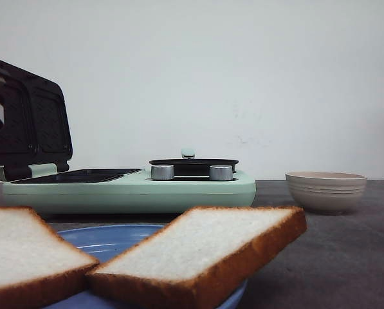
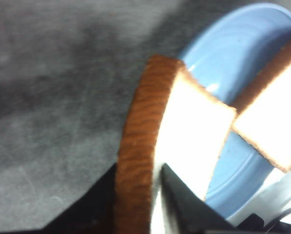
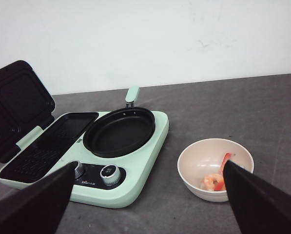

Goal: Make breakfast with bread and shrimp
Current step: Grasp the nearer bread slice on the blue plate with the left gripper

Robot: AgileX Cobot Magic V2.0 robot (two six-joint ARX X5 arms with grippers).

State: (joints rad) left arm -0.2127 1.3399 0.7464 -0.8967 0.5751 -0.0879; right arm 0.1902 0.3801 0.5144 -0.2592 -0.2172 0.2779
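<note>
Dark grey desk (image 1: 346, 257) under a white wall carries two square white bread slices with golden-brown crust (image 1: 204, 254) on a blue round plate (image 2: 242, 58). Left end effector (image 2: 152, 195) is clamped on one slice's crust edge. Orange-pink shrimp (image 3: 214, 181) lie in a cream bowl (image 3: 194, 165) beside the mint-green breakfast maker (image 3: 135, 185). Right end effector (image 3: 150, 204) stands apart.

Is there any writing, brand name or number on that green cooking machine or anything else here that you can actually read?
Small light print beside the two knobs on the mint-green breakfast maker: a brand mark by its look, too small and blurred to read.
Markings around the knobs: too small to read.
Bowl, blue plate, bread: no text visible.
</note>
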